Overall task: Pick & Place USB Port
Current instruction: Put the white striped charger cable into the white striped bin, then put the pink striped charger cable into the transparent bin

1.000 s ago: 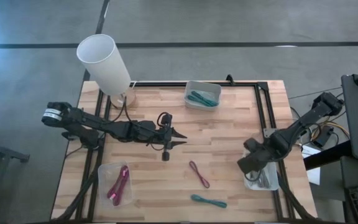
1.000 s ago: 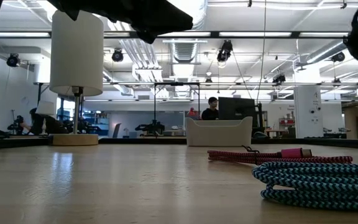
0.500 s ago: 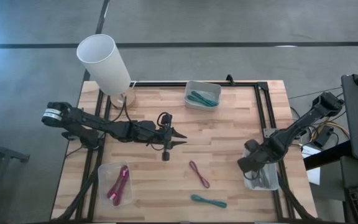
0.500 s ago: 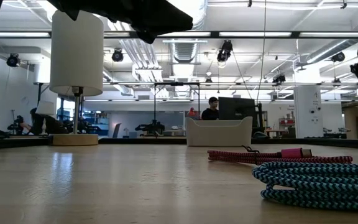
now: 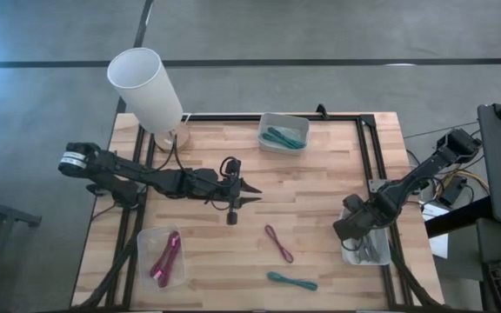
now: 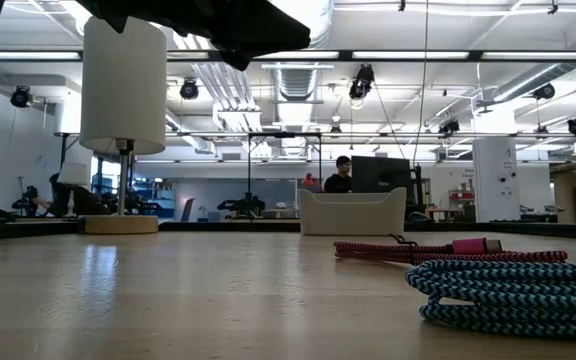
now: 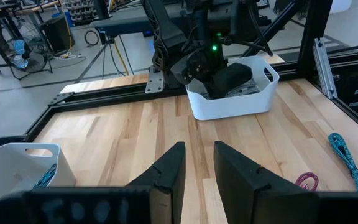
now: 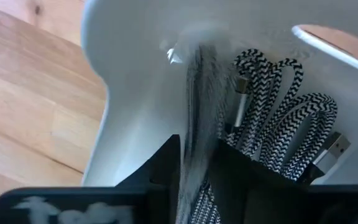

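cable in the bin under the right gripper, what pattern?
Black-and-white zigzag braided cable in the white plastic bin; the right wrist view shows it best.

An open industrial lab: exposed ceiling ducts (image 6: 298, 75), a distant workbench monitor (image 6: 378, 172), concrete floor (image 5: 320, 30).

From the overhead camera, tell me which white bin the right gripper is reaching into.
The bin at the table's right edge, holding black-and-white braided cables. The right gripper is opening just above them. The other bins hold teal or pink cables.
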`<state>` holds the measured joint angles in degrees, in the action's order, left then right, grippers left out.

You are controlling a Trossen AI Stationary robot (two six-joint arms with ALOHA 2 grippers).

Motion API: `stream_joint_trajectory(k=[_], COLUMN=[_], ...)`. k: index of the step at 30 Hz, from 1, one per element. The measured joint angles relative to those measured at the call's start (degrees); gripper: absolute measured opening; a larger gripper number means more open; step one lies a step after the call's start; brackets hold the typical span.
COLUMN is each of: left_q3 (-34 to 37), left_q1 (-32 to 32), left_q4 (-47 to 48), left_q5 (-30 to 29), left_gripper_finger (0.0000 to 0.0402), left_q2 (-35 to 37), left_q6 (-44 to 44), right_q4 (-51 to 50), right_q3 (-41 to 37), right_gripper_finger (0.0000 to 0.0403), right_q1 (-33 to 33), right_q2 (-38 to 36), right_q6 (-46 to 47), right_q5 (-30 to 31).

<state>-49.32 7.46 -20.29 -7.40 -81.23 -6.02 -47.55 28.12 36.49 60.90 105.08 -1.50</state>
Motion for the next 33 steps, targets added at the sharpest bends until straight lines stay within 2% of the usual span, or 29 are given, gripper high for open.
stream_joint_trajectory(k=[8,16,24,30,33], left_q3=[0.0,0.0,0.0,0.02,0.02], left_q1=[0.0,0.0,0.02,0.02,0.02], left_q4=[0.0,0.0,4.6,7.25,6.4], left_q5=[0.0,0.02,1.83,5.14,6.38], left_gripper_finger=[0.009,0.009,0.009,0.009,0.009], left_q2=[0.0,0.0,0.0,-0.37,-1.37], left_q6=[0.0,0.02,0.02,0.48,0.36], right_q4=[0.19,-0.09,0.11,0.44,0.4], right_q3=[2.76,10.23,16.88,17.4,16.86], right_gripper_finger=[0.0111,0.0109,0.0101,0.0104,0.01], right_q1=[0.0,0.0,0.0,-0.02,-0.07], right_q2=[0.02,0.0,0.0,0.0,0.01], right_q6=[-1.2,-5.04,-14.9,-21.04,-21.62], right_q5=[0.2,0.74,16.11,27.04,29.84])
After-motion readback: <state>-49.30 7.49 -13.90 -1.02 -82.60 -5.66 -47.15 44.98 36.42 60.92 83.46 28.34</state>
